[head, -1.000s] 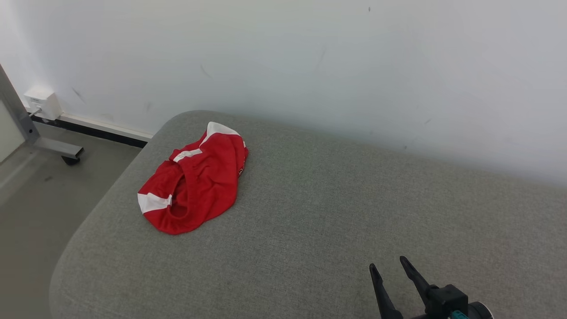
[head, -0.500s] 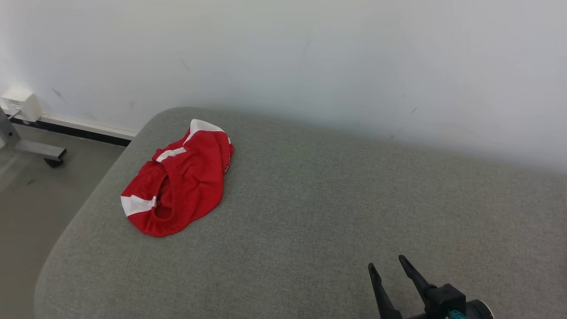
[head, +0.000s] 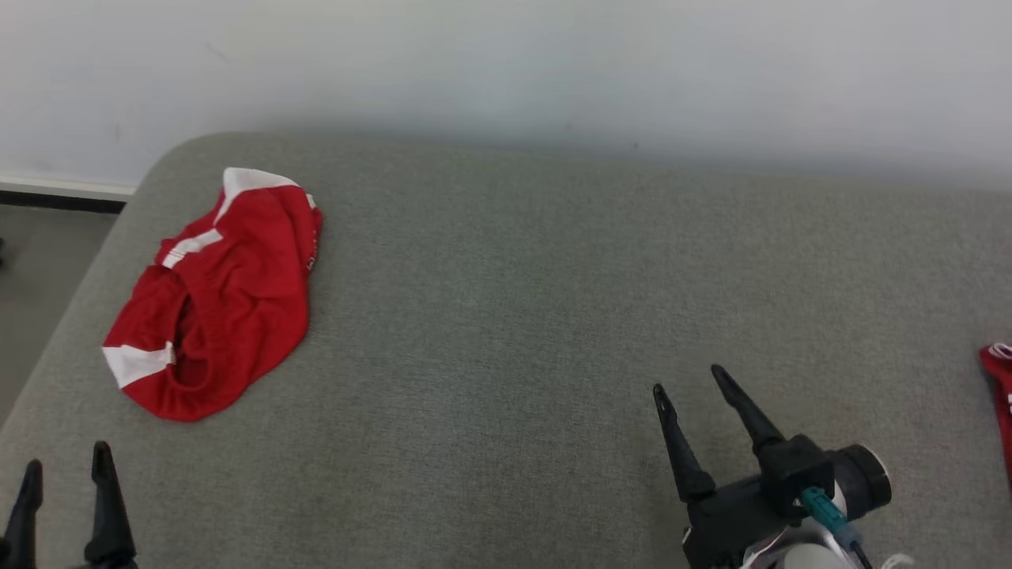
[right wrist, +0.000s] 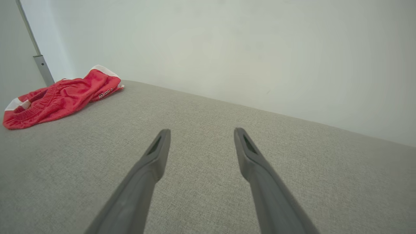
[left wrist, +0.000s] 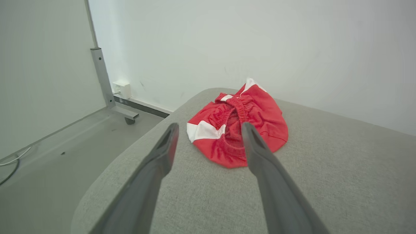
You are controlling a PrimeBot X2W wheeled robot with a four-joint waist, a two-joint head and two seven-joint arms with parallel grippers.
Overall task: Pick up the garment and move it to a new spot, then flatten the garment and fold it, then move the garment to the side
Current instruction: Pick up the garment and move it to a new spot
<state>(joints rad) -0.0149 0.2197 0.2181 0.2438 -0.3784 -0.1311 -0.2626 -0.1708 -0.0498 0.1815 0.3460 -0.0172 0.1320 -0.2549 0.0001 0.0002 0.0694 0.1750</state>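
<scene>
Head view: garment crumpled left on bench; red cloth cut off at right edge. My left fingers, right fingers wide, empty.

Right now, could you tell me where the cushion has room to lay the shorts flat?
Bare: the cushion's middle, between the red shorts and the right hand. Crowded: the shorts' far-left corner and the right edge, where another red cloth lies.

We note a red item cut off by the head view's right edge; we cannot tell what it is. The bottom edge of that view cuts off the lower part of the left gripper. The lettering on the garment is too small to read. The metal post runs out of the right wrist view's top edge.
</scene>
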